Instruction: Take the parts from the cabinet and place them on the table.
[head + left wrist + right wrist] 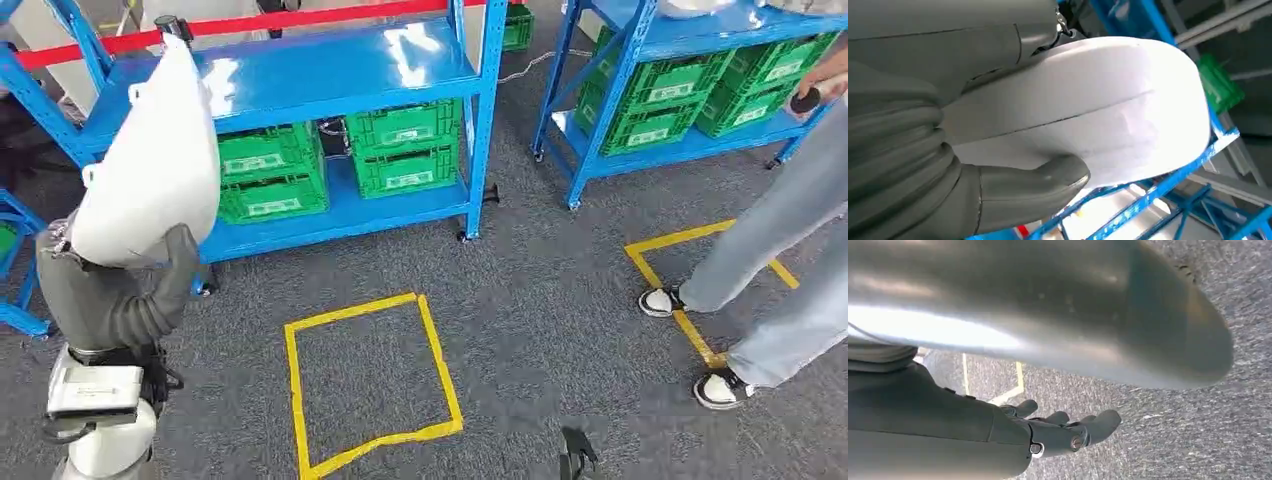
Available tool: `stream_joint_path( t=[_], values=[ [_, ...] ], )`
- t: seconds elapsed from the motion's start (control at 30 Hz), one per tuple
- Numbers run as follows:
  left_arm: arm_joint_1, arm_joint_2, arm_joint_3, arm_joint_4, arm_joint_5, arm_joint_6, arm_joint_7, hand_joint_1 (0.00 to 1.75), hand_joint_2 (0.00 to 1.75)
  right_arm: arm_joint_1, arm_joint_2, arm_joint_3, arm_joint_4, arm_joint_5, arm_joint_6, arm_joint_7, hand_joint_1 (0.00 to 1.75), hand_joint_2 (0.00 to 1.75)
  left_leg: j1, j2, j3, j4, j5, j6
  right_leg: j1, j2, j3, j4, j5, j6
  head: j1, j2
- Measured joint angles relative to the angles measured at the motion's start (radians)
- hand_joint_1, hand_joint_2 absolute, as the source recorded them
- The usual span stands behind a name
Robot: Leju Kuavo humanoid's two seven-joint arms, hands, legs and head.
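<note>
1. Head view: the robot's left hand [115,290] holds a large white part [150,165] raised in front of the blue cabinet [300,70], the part standing well above the grey hand and covering the left end of the shelf behind it. Green crates [340,165] sit on the lower shelf; a second blue rack [690,150] with more crates stands to the right. A person's legs [770,250] stand on the grey carpet beside yellow tape [690,320], and a taped yellow square [370,385] marks the floor ahead. No tabletop is seen here, so the placing looks yet to come: the part appears to be off the shelf, with the carry and set-down left.

2. Left wrist view: the left hand's thumb [1048,182] presses against the underside of the white part [1108,120], the ribbed grey cover close behind it. The part's smooth rounded shell lies directly against the palm, gripped, with blue shelf rails [1158,190] beyond.

3. Right wrist view: the right hand [1058,427] hangs over the carpet [1198,440], fingers loosely apart and holding nothing, with a strip of yellow tape [1013,390] on the floor beyond it.
</note>
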Motion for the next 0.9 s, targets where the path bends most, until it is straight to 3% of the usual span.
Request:
stream_joint_path(
  t=[0.03, 0.07, 0.13, 0.17, 0.2, 0.23, 0.27, 0.33, 0.37, 0.4, 0.43, 0.53, 0.57, 0.6, 0.67, 0.73, 0.77, 0.8, 0.87, 0.9],
  values=[
    [0.001, 0.005, 0.005, 0.000, 0.000, 0.003, 0.002, 1.75, 1.75, 0.001, 0.000, 0.000, 0.000, 0.005, 0.003, 0.000, 0.00, 0.00, -0.002, 0.000, -0.005, -0.009, 0.015, 0.009, 0.001, 0.001, -0.001, -0.009, 0.013, 0.009, 0.002, 0.000],
    [0.001, 0.010, 0.013, 0.003, 0.000, 0.004, 0.001, 1.75, 1.75, 0.002, -0.002, 0.001, 0.000, 0.010, 0.004, -0.001, 0.00, 0.00, 0.010, 0.008, -0.010, -0.024, 0.038, 0.016, -0.004, 0.003, -0.009, -0.004, 0.010, 0.011, -0.004, 0.000],
    [0.001, 0.018, 0.026, 0.008, 0.003, 0.010, -0.007, 1.75, 1.75, 0.006, -0.002, 0.005, 0.000, 0.031, 0.024, -0.026, 0.00, 0.00, 0.009, 0.006, -0.034, -0.028, 0.069, 0.028, 0.000, 0.007, -0.037, 0.074, -0.111, 0.017, 0.002, 0.000],
    [0.004, 0.027, 0.032, 0.009, 0.012, 0.012, -0.014, 1.75, 1.75, 0.005, -0.009, 0.010, 0.000, 0.042, 0.032, -0.045, 0.00, 0.00, 0.009, 0.006, -0.052, -0.027, 0.083, 0.028, -0.001, 0.007, -0.055, 0.151, -0.175, 0.020, 0.005, 0.000],
    [0.008, 0.035, 0.038, 0.009, 0.016, 0.012, -0.021, 1.75, 1.75, 0.002, -0.013, 0.013, 0.000, 0.048, 0.036, -0.052, 0.00, 0.00, 0.009, 0.008, -0.070, -0.026, 0.097, 0.027, 0.000, 0.008, -0.069, 0.229, -0.217, 0.024, 0.003, 0.000],
    [0.011, 0.042, 0.042, 0.010, 0.024, 0.012, -0.025, 1.75, 1.75, 0.001, -0.020, 0.016, 0.000, 0.048, 0.036, -0.052, 0.00, 0.00, 0.009, 0.009, -0.089, -0.023, 0.109, 0.026, 0.000, 0.008, -0.074, 0.286, -0.224, 0.026, 0.005, 0.000],
    [0.012, 0.048, 0.043, 0.010, 0.031, 0.009, -0.025, 1.75, 1.75, 0.001, -0.025, 0.017, 0.000, 0.047, 0.036, -0.046, 0.00, 0.00, 0.011, 0.010, -0.110, -0.019, 0.122, 0.024, -0.002, 0.008, -0.063, 0.310, -0.199, 0.029, 0.004, 0.000],
    [0.011, 0.055, 0.044, 0.010, 0.034, 0.000, -0.025, 1.75, 1.75, 0.000, -0.034, 0.017, 0.000, 0.042, 0.036, -0.021, 0.00, 0.00, 0.017, 0.010, -0.150, -0.007, 0.144, 0.016, -0.006, 0.007, 0.010, 0.246, -0.128, 0.035, 0.004, 0.000],
    [0.010, 0.056, 0.044, 0.010, 0.035, -0.002, -0.023, 1.75, 1.75, -0.002, -0.037, 0.017, 0.000, 0.038, 0.036, -0.008, 0.00, 0.00, 0.021, 0.009, -0.173, 0.006, 0.154, 0.008, -0.009, 0.007, 0.085, 0.154, -0.120, 0.039, 0.005, 0.000],
    [0.009, 0.057, 0.044, 0.008, 0.036, -0.005, -0.022, 1.75, 1.75, -0.007, -0.039, 0.017, 0.000, 0.037, 0.037, 0.001, 0.00, 0.00, 0.019, 0.007, -0.190, 0.020, 0.159, 0.000, -0.012, 0.008, 0.152, 0.065, -0.163, 0.043, 0.009, 0.000],
    [0.006, 0.059, 0.045, 0.005, 0.036, -0.007, -0.019, 1.75, 1.75, -0.011, -0.040, 0.017, 0.000, 0.034, 0.037, 0.006, 0.00, 0.00, 0.017, 0.008, -0.202, 0.033, 0.164, -0.006, -0.002, 0.015, 0.186, -0.007, -0.202, 0.025, 0.013, 0.000],
    [0.003, 0.059, 0.043, 0.007, 0.036, -0.010, -0.019, 1.75, 1.75, -0.011, -0.040, 0.017, 0.000, 0.031, 0.037, 0.020, 0.00, 0.00, 0.018, 0.009, -0.204, 0.027, 0.191, -0.023, 0.001, 0.014, 0.165, 0.012, -0.187, -0.002, 0.014, 0.000],
    [0.004, 0.060, 0.043, 0.009, 0.036, -0.010, -0.016, 1.75, 1.75, -0.009, -0.040, 0.017, 0.000, 0.029, 0.037, 0.019, 0.00, 0.00, 0.021, 0.007, -0.209, 0.030, 0.187, -0.029, -0.004, 0.008, 0.151, 0.009, -0.175, -0.014, 0.013, 0.000],
    [0.004, 0.060, 0.043, 0.010, 0.036, -0.011, -0.016, 1.75, 1.75, -0.010, -0.040, 0.017, 0.000, 0.029, 0.037, 0.019, 0.00, 0.00, 0.023, 0.006, -0.222, 0.050, 0.147, -0.035, -0.004, 0.007, 0.147, 0.009, -0.166, -0.022, 0.010, 0.000],
    [0.004, 0.061, 0.043, 0.010, 0.037, -0.012, -0.016, 1.75, 1.75, -0.012, -0.040, 0.017, 0.000, 0.029, 0.035, 0.018, 0.00, 0.00, 0.025, 0.004, -0.254, 0.190, 0.023, -0.044, -0.003, 0.007, 0.121, 0.010, -0.143, -0.029, 0.008, 0.000],
    [0.008, 0.064, 0.043, 0.011, 0.040, -0.012, -0.016, 1.75, 1.75, -0.011, -0.040, 0.017, 0.000, 0.030, 0.032, 0.018, 0.00, 0.00, 0.024, 0.004, -0.278, 0.321, -0.035, -0.046, 0.001, 0.007, 0.093, 0.012, -0.122, -0.029, 0.008, 0.000],
    [0.011, 0.066, 0.043, 0.011, 0.041, -0.012, -0.016, 1.75, 1.75, -0.011, -0.040, 0.017, 0.000, 0.030, 0.032, 0.018, 0.00, 0.00, 0.024, 0.004, -0.268, 0.341, -0.026, -0.043, 0.003, 0.006, 0.079, 0.012, -0.111, -0.029, 0.008, 0.000],
    [0.014, 0.068, 0.043, 0.011, 0.041, -0.012, -0.016, 1.75, 1.75, -0.011, -0.040, 0.017, 0.000, 0.031, 0.031, 0.018, 0.00, 0.00, 0.024, 0.003, -0.238, 0.319, -0.001, -0.038, 0.005, 0.006, 0.065, 0.012, -0.100, -0.029, 0.008, 0.000],
    [0.015, 0.071, 0.043, 0.009, 0.041, -0.012, -0.016, 1.75, 1.75, -0.010, -0.039, 0.017, 0.000, 0.033, 0.031, 0.018, 0.00, 0.00, 0.016, 0.001, -0.125, 0.170, 0.051, -0.016, 0.011, 0.008, 0.043, 0.012, -0.081, -0.027, 0.008, 0.000],
    [0.014, 0.071, 0.043, 0.003, 0.042, -0.012, -0.016, 1.75, 1.75, -0.011, -0.035, 0.017, 0.000, 0.033, 0.031, 0.018, 0.00, 0.00, 0.009, -0.004, -0.058, 0.072, 0.041, 0.002, 0.009, 0.007, 0.039, 0.012, -0.073, -0.025, 0.009, 0.000]
  ],
)
